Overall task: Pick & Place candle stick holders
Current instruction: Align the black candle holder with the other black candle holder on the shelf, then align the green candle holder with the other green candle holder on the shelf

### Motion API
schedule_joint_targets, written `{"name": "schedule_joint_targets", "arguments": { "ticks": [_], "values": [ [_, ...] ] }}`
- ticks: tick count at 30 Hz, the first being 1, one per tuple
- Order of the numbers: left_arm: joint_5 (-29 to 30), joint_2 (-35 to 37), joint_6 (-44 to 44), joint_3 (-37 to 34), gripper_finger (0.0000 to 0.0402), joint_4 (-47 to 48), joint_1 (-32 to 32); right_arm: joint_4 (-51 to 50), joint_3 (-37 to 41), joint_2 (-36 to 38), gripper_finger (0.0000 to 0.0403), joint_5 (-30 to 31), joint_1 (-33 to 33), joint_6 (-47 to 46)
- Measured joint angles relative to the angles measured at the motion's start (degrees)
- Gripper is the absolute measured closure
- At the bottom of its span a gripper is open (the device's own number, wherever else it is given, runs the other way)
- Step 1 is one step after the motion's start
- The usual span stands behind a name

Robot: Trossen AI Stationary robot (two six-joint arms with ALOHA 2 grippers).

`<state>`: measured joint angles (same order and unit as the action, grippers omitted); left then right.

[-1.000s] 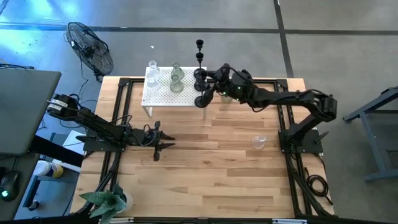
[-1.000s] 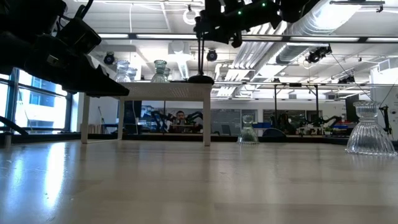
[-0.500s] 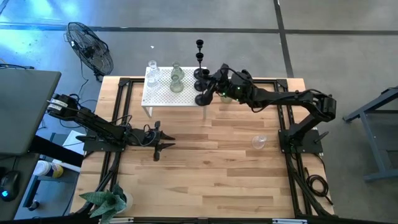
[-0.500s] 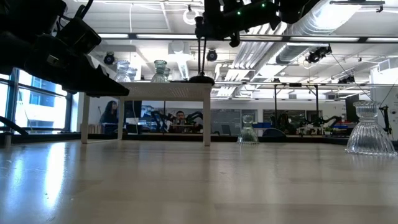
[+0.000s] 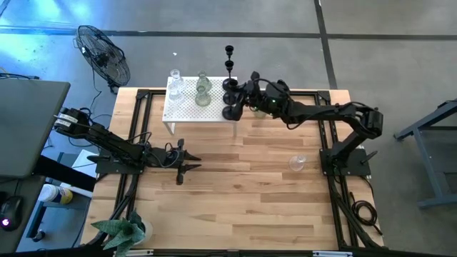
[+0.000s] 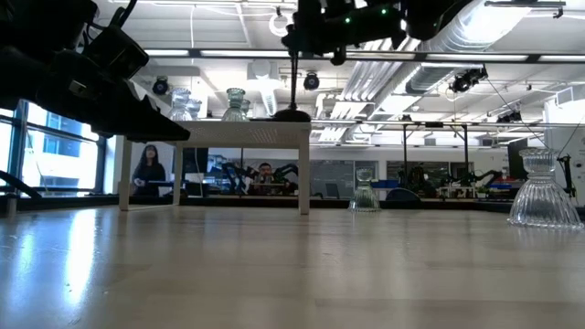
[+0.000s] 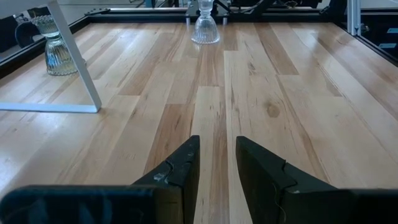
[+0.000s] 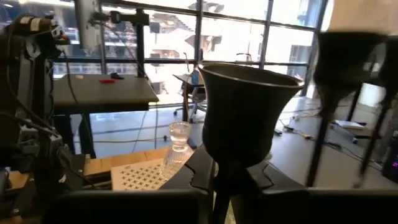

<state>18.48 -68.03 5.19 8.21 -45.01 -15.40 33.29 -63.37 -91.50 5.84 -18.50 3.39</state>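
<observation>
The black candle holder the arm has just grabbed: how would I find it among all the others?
Find the white perforated little table at the far edge of the wooden table. At its right end, the right gripper is shut on a black candle holder, round base, thin stem. Its two black twins stand free behind it; the rest are squat glass.

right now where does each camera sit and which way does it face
High view: above the table, facing straight down; both arms show, the right tool shut on a black holder at the white stand.
Low view: at tabletop height, facing level into the room; the arms come in from above.
Left wrist view: on the left arm, facing along the boards past its fingers.
Right wrist view: on the right arm, facing the windows; the black holder's cup fills it.
Shared: high and left wrist views both show the clear holder on the boards.
</observation>
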Motion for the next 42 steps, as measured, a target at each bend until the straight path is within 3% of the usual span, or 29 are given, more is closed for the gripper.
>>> {"name": "schedule_joint_targets", "arguments": {
  "ticks": [4,13,29,34,42],
  "values": [
    [0.0,0.0,0.0,0.0,0.0302,0.0,0.0,1.7,0.0,-2.1,0.0369,-0.3,0.0,0.8],
    [0.0,0.0,-0.4,0.0,0.0302,0.0,0.0,3.2,0.0,-2.4,0.0379,-0.2,0.0,1.8],
    [0.0,0.0,-0.4,0.0,0.0302,0.1,0.0,-1.8,0.0,-2.1,0.0197,0.2,0.0,0.1],
    [0.0,0.0,-0.4,0.0,0.0302,0.1,0.0,-3.7,0.0,-0.7,0.0174,0.2,0.0,-0.5],
    [-1.1,0.0,-0.4,0.0,0.0302,0.1,0.0,-13.9,0.0,3.6,0.0171,0.2,0.3,-1.0]
  ]
}}
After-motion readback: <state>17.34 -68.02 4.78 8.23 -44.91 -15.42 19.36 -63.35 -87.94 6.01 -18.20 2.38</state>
